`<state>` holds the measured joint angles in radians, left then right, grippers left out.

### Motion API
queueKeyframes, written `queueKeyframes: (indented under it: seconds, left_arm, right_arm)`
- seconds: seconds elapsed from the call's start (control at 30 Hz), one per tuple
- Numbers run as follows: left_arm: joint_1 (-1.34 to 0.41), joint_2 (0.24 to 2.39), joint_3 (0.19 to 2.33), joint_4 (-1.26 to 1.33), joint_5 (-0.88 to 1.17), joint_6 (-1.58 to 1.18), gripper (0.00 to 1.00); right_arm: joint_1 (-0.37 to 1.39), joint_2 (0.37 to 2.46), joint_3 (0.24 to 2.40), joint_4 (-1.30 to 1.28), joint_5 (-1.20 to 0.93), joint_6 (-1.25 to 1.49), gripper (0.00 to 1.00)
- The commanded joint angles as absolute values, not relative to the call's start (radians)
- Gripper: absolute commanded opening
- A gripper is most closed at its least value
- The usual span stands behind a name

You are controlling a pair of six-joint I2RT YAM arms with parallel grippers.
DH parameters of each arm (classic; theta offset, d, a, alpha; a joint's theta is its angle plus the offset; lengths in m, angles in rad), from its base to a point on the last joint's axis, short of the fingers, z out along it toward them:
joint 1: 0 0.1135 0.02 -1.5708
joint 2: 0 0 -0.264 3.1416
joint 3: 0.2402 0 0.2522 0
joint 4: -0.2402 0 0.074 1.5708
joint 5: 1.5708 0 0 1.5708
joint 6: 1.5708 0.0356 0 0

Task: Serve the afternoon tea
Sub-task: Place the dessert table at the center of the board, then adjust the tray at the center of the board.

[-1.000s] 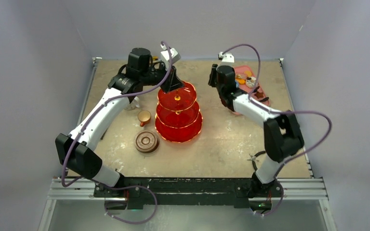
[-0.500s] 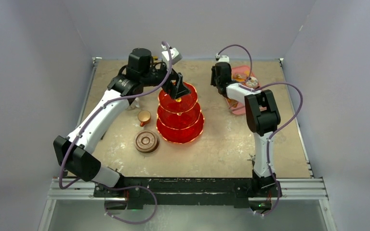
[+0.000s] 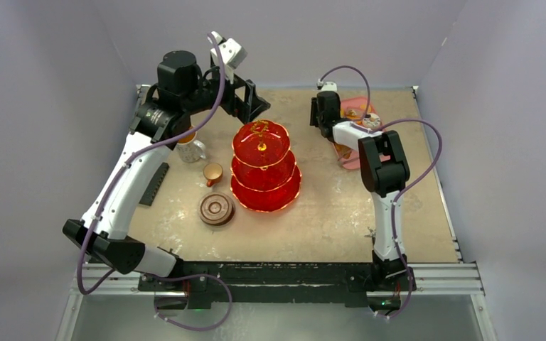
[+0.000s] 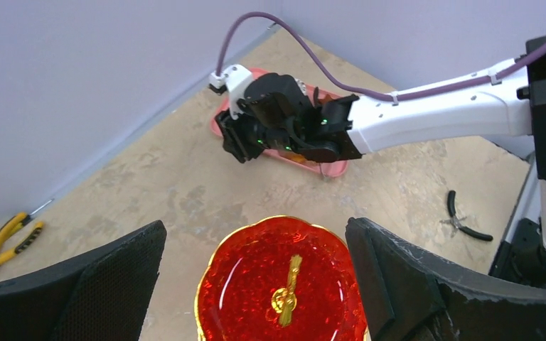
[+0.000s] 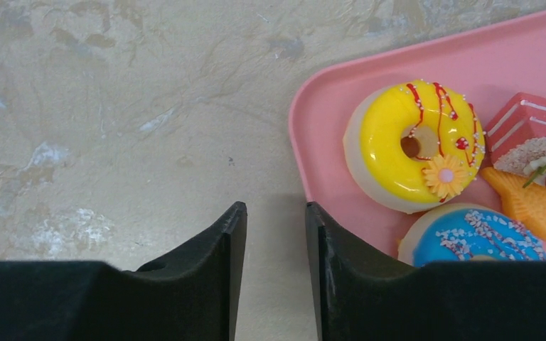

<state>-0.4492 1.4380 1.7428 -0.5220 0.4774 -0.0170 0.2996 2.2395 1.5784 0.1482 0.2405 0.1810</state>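
The left arm (image 3: 124, 185) climbs from its base toward the far left, folds at a high elbow, and turns its wrist so that the left gripper (image 3: 254, 106) hangs raised, pointing down and to the right. Its fingers (image 4: 99, 284) are spread wide with nothing between them. The right arm (image 3: 382, 213) stands steeply from its base, bends at the elbow and reaches to the far side, low over the table (image 3: 327, 213). The right gripper (image 5: 276, 220) faces down, its fingers narrowly parted and empty.
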Motion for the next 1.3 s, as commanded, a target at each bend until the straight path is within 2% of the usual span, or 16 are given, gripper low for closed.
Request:
queueKeyframes:
  seconds: [0.0,0.1,0.2,0.5,0.83,1.1,1.27]
  left_arm:
    - [-0.429,1.425,1.810,-0.568,0.426,-0.043,0.99]
    - [-0.421,1.445,1.842,-0.593,0.407,-0.041,0.99]
    - [-0.405,1.472,1.885,-0.619,0.377,-0.043,0.99]
    - [-0.357,1.499,1.950,-0.582,0.290,-0.061,0.99]
    - [-0.330,1.495,1.953,-0.546,0.232,-0.072,0.99]
    - [-0.328,1.475,1.920,-0.521,0.226,-0.071,0.99]
    - [-0.328,1.468,1.918,-0.515,0.222,-0.068,0.99]
  right_arm:
    - [0.289,2.219,1.608,0.168,0.246,0.161,0.44]
    - [0.282,2.222,1.605,0.171,0.241,0.163,0.50]
    - [0.274,2.231,1.613,0.167,0.228,0.172,0.52]
    - [0.275,2.275,1.653,0.110,0.181,0.192,0.47]
    - [0.276,2.290,1.631,0.092,0.154,0.217,0.47]
    - [0.289,2.258,1.599,0.079,0.106,0.215,0.43]
    - [0.337,2.207,1.498,0.104,0.086,0.205,0.40]
